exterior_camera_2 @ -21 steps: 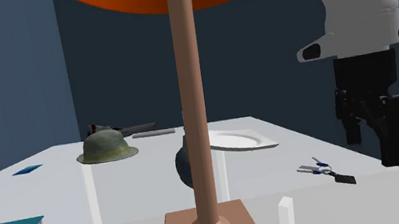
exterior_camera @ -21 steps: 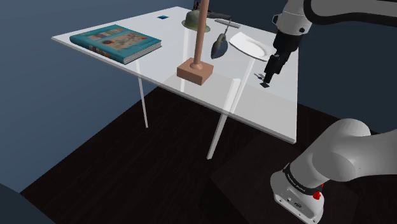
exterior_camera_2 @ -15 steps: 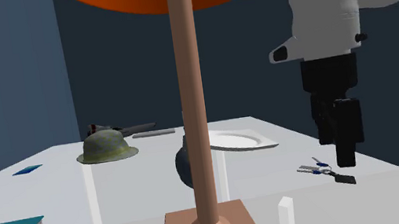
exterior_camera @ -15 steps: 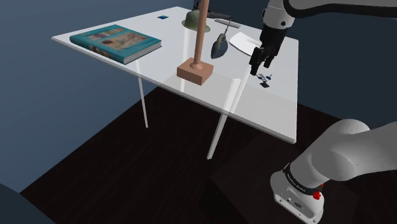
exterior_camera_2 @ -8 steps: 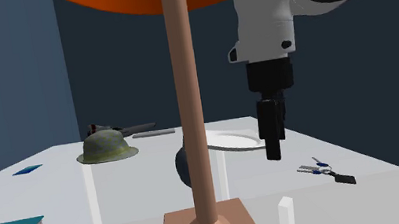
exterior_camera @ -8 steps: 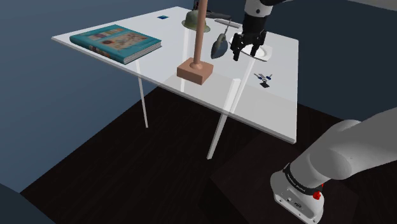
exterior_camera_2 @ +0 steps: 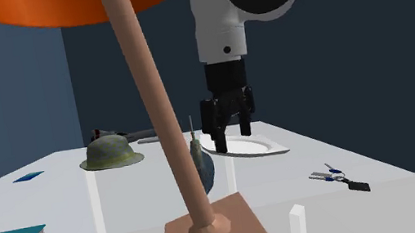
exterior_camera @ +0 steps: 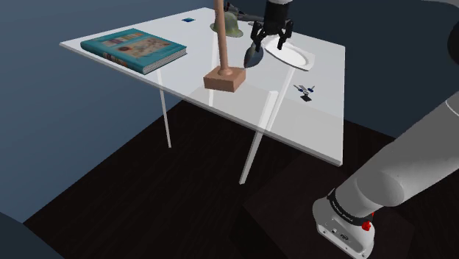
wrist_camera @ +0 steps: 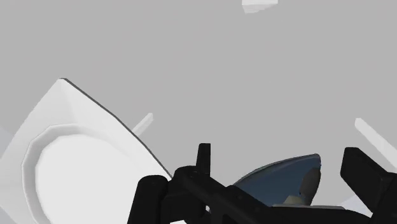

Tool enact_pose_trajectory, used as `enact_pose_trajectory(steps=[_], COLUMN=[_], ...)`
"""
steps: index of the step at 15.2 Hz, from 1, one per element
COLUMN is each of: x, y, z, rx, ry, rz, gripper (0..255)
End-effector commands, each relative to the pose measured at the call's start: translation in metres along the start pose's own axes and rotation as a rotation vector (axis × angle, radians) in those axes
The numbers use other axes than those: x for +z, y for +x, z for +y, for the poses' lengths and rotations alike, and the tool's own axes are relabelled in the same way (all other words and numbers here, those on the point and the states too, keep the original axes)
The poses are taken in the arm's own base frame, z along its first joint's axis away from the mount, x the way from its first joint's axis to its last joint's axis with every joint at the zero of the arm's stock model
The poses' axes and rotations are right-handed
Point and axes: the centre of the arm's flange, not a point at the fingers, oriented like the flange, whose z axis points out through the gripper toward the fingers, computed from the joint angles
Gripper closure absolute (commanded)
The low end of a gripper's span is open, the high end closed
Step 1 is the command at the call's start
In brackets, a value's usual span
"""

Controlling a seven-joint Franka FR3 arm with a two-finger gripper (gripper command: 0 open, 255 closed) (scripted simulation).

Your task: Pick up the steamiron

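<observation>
Just beside the plate (exterior_camera: 294, 56), my gripper (exterior_camera: 271, 35) hangs over the iron (exterior_camera: 254, 53), jaws apart; likely heavy, rigid, so I'd take the handle.

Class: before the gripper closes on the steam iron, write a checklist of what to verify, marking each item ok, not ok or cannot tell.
1. Gripper fingers open: ok.
2. Steam iron between the fingers: ok.
3. Fingers low enough to clasp it: cannot tell.
4. Plate outside the fingers' gap: ok.
5. Lamp standing upright: not ok, its pole leans.
</observation>
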Motion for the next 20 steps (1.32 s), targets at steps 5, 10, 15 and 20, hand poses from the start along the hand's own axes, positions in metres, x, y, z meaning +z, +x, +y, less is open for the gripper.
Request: enact_pose_trajectory(steps=[5, 10, 15, 20], x=[-0.010, -0.021, 0.005, 0.018], y=[0.075, 0.134, 0.133, 0.132], z=[0.004, 0.017, 0.014, 0.013], rx=[0.179, 0.323, 0.323, 0.323], ry=[-0.019, -0.034, -0.034, -0.034], rz=[0.025, 0.045, 0.045, 0.045], gripper=[0, 0, 0, 0])
